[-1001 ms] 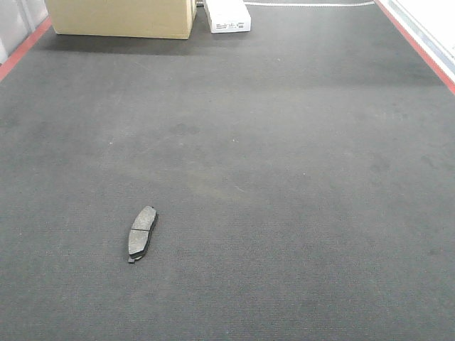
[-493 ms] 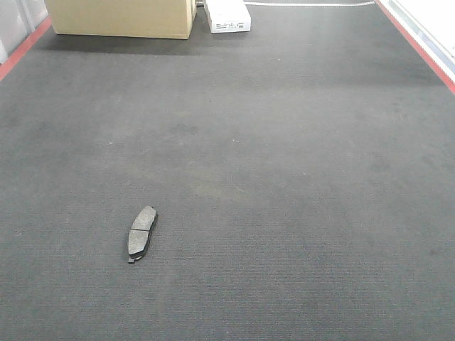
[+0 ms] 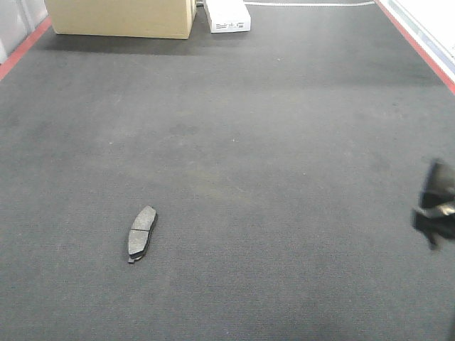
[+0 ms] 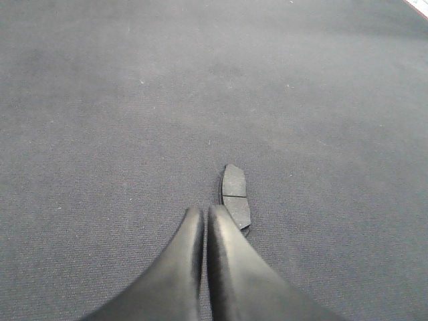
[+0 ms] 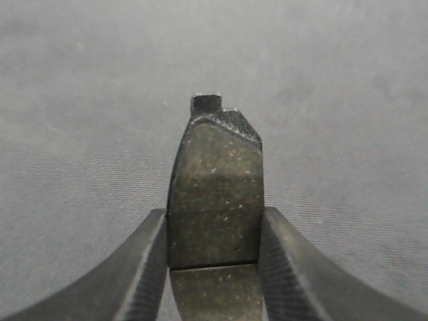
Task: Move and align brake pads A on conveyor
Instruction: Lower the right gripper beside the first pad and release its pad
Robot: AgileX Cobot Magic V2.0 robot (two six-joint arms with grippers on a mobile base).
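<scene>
— Right hand (image 5: 214, 224): what do we see?
— We see it pinching a brake pad (image 5: 215, 167), its long axis straight out from the fingers, end tab foremost.
— And our left hand (image 4: 204, 215)?
— Fingers pressed together. The second pad (image 3: 142, 233) lies flat on the conveyor (image 3: 284, 142), well apart from the cardboard box (image 3: 121, 18), long axis roughly toward it.

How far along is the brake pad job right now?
Done: one pad lies flat on the belt, left of centre. In hand: the right gripper is clamped on a second pad, at the right edge of the front view. The left gripper is shut and empty, high above the belt. Left: setting the second pad down in line with the first. No other pads show.
</scene>
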